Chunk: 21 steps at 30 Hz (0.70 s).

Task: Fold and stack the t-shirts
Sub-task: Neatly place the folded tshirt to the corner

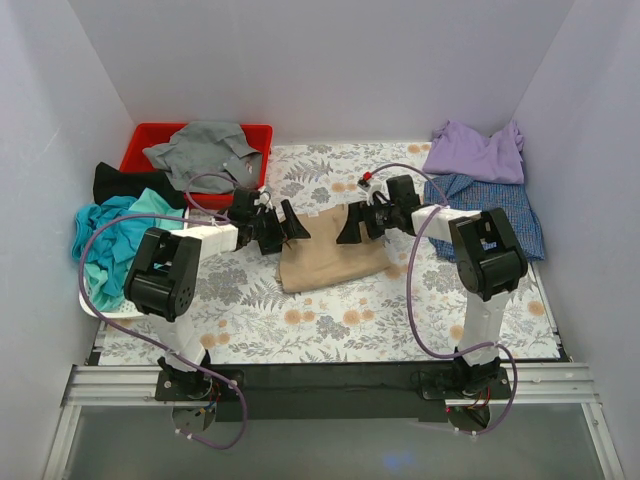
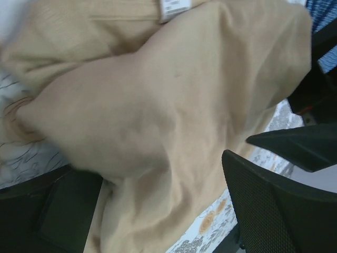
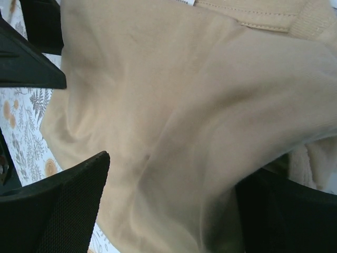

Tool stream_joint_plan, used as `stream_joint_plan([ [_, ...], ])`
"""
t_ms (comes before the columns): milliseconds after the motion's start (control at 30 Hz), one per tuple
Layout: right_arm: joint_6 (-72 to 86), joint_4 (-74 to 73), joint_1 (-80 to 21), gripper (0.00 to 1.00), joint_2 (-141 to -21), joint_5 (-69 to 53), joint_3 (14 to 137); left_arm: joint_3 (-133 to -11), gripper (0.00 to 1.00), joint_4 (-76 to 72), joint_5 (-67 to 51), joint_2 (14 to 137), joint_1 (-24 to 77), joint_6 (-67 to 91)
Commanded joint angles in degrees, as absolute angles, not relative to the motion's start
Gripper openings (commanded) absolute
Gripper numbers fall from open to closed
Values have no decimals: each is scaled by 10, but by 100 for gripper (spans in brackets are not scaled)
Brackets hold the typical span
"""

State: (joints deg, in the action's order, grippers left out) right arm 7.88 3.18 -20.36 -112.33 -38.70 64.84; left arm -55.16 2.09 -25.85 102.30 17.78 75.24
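A plain tan t-shirt [image 1: 330,252] lies folded in the middle of the floral table. My left gripper [image 1: 291,232] is at its left top corner and my right gripper [image 1: 351,228] is at its right top edge, both facing each other. The left wrist view shows the tan t-shirt [image 2: 158,116] spread under my left gripper [image 2: 163,211], whose jaws stand wide apart. In the right wrist view the same tan t-shirt [image 3: 184,116] lies below my right gripper [image 3: 168,211], also open. Neither gripper pinches the cloth.
A red bin [image 1: 150,136] at the back left holds a grey t-shirt [image 1: 205,150]. A black t-shirt [image 1: 125,183] and a teal t-shirt [image 1: 110,240] lie at the left. At the back right lie a lavender t-shirt [image 1: 478,152] and a blue-checked t-shirt [image 1: 505,205].
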Motion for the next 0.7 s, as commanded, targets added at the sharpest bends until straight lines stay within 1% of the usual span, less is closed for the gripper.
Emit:
stream_joint_plan([
  [0, 110, -60, -245, 95, -1192, -320, 616, -536, 91, -20, -309, 1051, 187, 774],
  [100, 132, -45, -250, 80, -1200, -329, 623, -530, 91, -28, -313, 1052, 190, 777],
  [133, 136, -40, -251, 71, -1203, -330, 623, -529, 91, -27, -316, 1055, 190, 778],
  [200, 149, -30, -256, 58, -1204, -336, 621, -526, 91, -29, -320, 1058, 191, 779],
  [233, 151, -27, -258, 40, -1208, -336, 623, -525, 91, -30, -320, 1058, 191, 780],
  [300, 156, -20, -259, 18, -1210, -338, 626, -524, 91, -30, -322, 1058, 192, 780],
  [333, 158, -18, -259, 2, -1210, -339, 627, -524, 91, -30, -322, 1058, 191, 779],
  [467, 167, -5, -259, 1, -1180, -324, 626, -535, 91, -11, -316, 1054, 192, 771],
  [567, 169, -6, -257, 1, -1134, -260, 639, -553, 91, 27, -297, 1039, 192, 759],
  [600, 170, -9, -252, 1, -1122, -219, 645, -558, 91, 39, -292, 1035, 192, 747],
  [667, 171, -30, -247, 1, -1096, -173, 677, -569, 91, 69, -276, 1017, 192, 737],
])
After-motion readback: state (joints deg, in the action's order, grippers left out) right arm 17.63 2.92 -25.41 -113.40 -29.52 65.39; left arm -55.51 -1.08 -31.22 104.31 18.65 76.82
